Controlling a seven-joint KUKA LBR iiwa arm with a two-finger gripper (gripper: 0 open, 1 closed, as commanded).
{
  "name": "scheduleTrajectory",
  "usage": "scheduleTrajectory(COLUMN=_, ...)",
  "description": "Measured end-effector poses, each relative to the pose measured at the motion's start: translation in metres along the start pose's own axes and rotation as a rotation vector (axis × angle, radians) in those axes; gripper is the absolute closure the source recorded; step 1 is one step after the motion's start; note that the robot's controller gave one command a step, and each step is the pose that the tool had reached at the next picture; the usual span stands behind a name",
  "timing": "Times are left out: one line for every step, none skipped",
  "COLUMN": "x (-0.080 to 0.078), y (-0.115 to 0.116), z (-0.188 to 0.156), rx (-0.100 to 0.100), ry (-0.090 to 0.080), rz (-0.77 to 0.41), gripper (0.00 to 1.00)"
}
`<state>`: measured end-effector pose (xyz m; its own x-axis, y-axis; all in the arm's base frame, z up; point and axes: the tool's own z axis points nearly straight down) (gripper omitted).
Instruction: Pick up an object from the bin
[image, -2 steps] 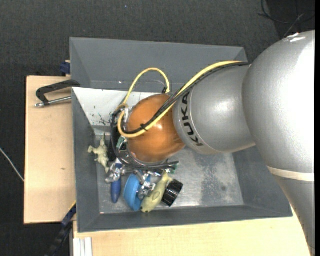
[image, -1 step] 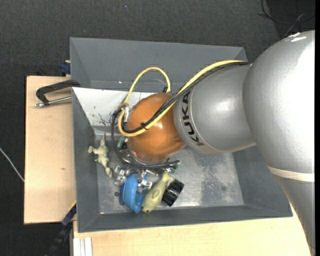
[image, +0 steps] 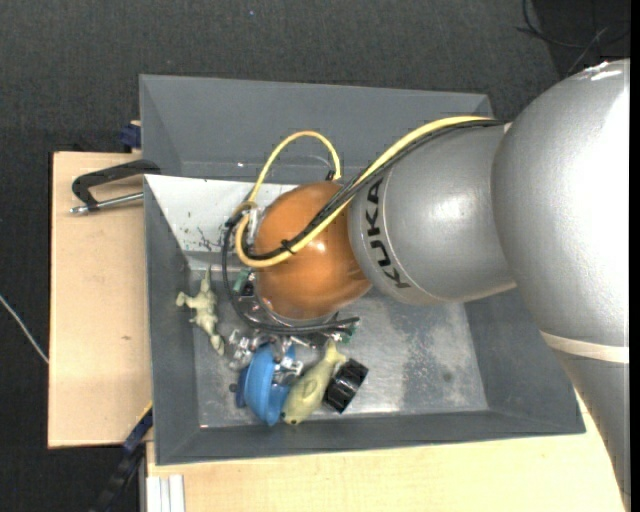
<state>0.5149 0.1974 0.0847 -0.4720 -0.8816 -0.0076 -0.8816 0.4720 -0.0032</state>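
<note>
Hanging low over the front-left part of the grey metal bin, my gripper sits under the smooth, glossy orange cover on my wrist, a rounded dome with a yellow cable looping over it and a black one crossing its face. Behind it my arm is a thick silver cylinder with a satin sheen, coming in from the right. The bin floor is dull sheet metal, scuffed and speckled, with sloping walls. Below the cover's lower edge I see bright metal parts of my own tool, and directly beneath them in the view lies a tight cluster of 3 small things near the front wall: a blue piece, smooth rounded plastic; a yellow-green piece, long and tapered, leaning against the blue one; and a black piece, short, ribbed and roughly cylindrical, touching the yellow-green one's right end. The blue piece and the yellow-green piece are the nearest to my tool. To the left, apart from the cluster, lies 1 cream figure, knobbly, with thin limbs. How wide my grip stands, and whether it touches or holds anything, I cannot tell, because the cover hides it.
</note>
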Motion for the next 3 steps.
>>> scheduleTrajectory(x=-0.002, y=0.000, z=-0.002, rx=-0.002, ry=0.002, rz=0.002, gripper=1.00)
scheduleTrajectory(x=-0.004, y=0.000, z=-0.030, rx=0.000, ry=0.000, rz=0.003, gripper=1.00)
scheduleTrajectory(x=-0.005, y=0.000, z=-0.037, rx=-0.001, ry=0.002, rz=0.004, gripper=1.00)
